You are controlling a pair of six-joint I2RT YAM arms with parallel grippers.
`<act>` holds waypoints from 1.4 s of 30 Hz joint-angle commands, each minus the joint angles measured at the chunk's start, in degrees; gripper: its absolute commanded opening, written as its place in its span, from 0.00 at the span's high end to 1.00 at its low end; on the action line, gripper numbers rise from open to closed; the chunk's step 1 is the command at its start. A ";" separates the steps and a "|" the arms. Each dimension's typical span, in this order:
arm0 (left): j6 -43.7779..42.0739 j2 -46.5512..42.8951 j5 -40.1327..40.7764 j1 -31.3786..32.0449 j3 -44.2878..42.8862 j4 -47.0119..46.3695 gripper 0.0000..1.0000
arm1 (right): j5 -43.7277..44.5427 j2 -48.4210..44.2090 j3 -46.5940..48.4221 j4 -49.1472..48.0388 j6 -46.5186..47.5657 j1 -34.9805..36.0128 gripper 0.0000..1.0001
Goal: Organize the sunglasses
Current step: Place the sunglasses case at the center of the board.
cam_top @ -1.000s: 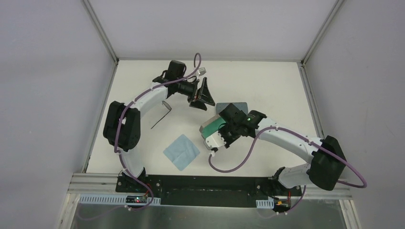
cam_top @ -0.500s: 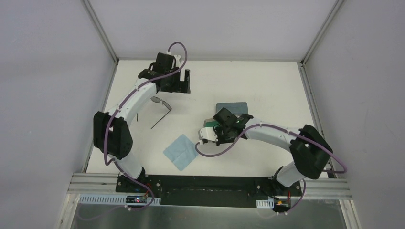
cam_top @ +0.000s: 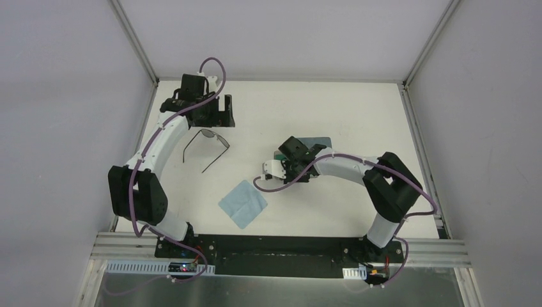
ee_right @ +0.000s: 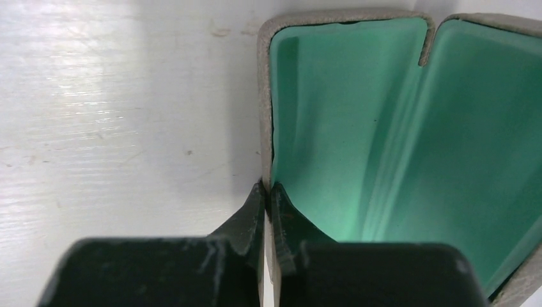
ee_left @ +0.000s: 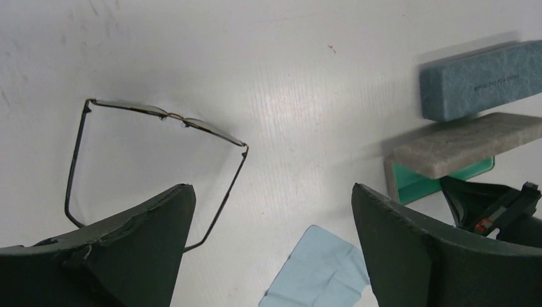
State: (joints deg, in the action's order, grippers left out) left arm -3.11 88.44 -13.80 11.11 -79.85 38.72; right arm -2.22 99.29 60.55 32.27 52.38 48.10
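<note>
One pair of black wire-framed sunglasses (cam_top: 208, 137) lies unfolded on the table at the back left, and shows in the left wrist view (ee_left: 167, 116). The second pair is out of view. My left gripper (cam_top: 224, 119) hangs open and empty just behind the sunglasses, its jaws wide apart in the left wrist view (ee_left: 271, 192). My right gripper (cam_top: 286, 165) is shut on the side wall of the open beige case (cam_top: 278, 156). The right wrist view shows the pinch (ee_right: 268, 188) and the case's empty green lining (ee_right: 345, 128).
A closed blue case (cam_top: 313, 142) lies right behind the beige case (ee_left: 466, 144) and shows in the left wrist view (ee_left: 476, 80). A light blue cloth (cam_top: 243, 203) lies flat nearer the front, also in the left wrist view (ee_left: 319, 272). Frame rails border the table.
My left arm has swung from the table's middle back toward the left, uncovering the sunglasses. My right arm has lowered the open beige case to the table.
</note>
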 commanded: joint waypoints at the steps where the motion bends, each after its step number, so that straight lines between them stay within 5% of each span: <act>1: -1.39 -4.03 -4.31 -0.40 2.27 1.13 0.04 | 0.90 1.93 2.18 -0.57 -0.30 -0.67 0.97; 11: -9.35 -3.64 -3.76 -0.61 4.32 4.27 0.14 | 5.03 -2.62 11.66 6.43 -1.21 -1.06 0.72; 19: -23.79 -6.22 -9.25 6.49 10.45 10.29 0.39 | 2.66 -11.95 14.27 13.69 -3.07 -1.10 0.64; 27: -29.00 -4.66 -12.84 12.80 13.76 12.85 0.60 | -4.81 -24.03 7.11 18.42 -5.22 -3.92 0.63; 42: -28.10 0.23 -7.84 19.67 18.36 5.35 0.67 | -12.80 -29.94 4.14 18.41 -10.91 -16.55 0.64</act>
State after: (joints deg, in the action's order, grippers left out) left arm -31.33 88.20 -24.73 28.82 -62.70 49.36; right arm -11.40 70.72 64.64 51.90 43.75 33.54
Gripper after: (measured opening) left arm 0.334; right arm 0.365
